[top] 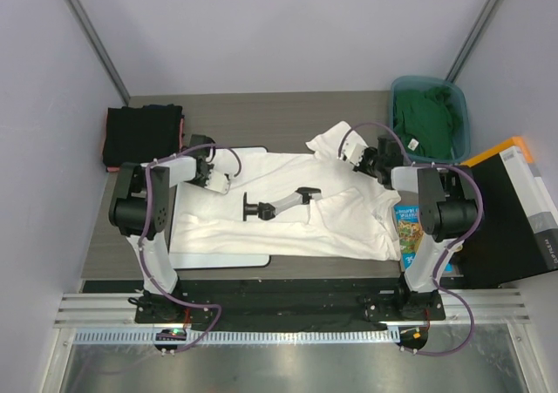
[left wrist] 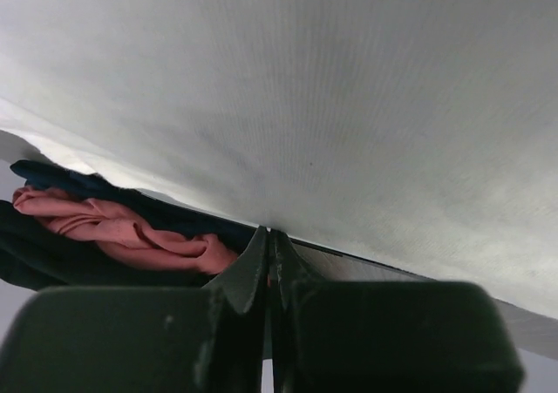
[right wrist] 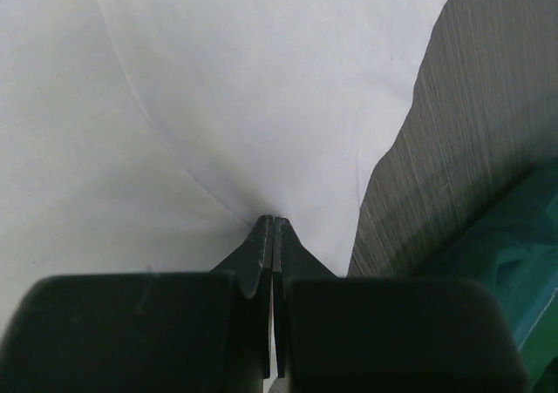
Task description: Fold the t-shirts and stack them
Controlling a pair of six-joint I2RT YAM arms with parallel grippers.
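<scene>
The white t-shirt is pinched thinly by the left gripper at 9 o'clock and the right gripper at 1 o'clock. Under uneven pull, an edge could be lost — and the fold skewed.

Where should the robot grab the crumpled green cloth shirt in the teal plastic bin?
Probably a raised fold near the top of the crumpled green cloth shirt, coming straight down from above. The walls of the teal plastic bin surround it, so a sideways reach looks blocked, and the bunched cloth offers a ridge to pinch.
</scene>
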